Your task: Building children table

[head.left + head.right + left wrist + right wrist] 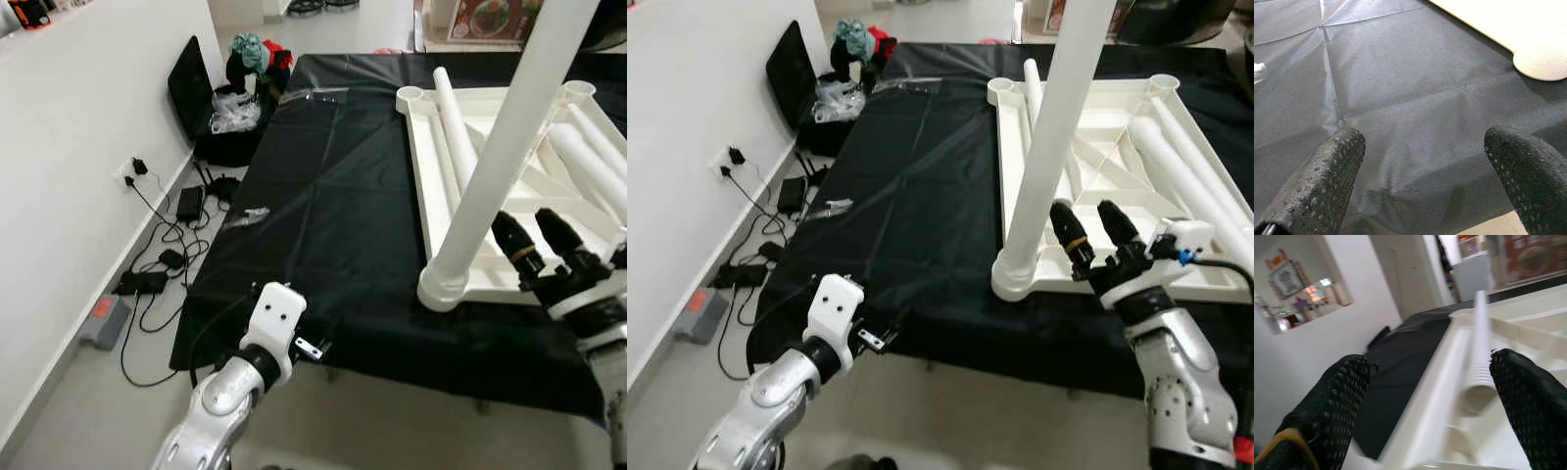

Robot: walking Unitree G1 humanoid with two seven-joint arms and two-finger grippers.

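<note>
The left gripper (1420, 181) is held low over the near edge of the black cloth (323, 196), its two fingers spread wide with nothing between them; it is judged idle. The right gripper (1095, 235) is held just beside the near edge of the upturned white tabletop (1019, 181), fingers parted and holding nothing, close to the foot of the standing leg (1043, 147) but apart from it as far as can be seen. That leg is seated upright in the near-left corner socket (1011, 276) of the tabletop; whether it is fully tightened cannot be told. Further in, three loose legs are counted lying inside the frame: one (453, 113) along the left side and two (593, 157) toward the right. The far corner sockets (409, 95) are seen unfilled. Progress is judged at roughly one leg of four fitted; three legs are left to seat, and the table is then to be turned upright. Beyond the cloth, on the floor by the wall, cables (162, 259) and a black case (191, 83) are noted.
</note>
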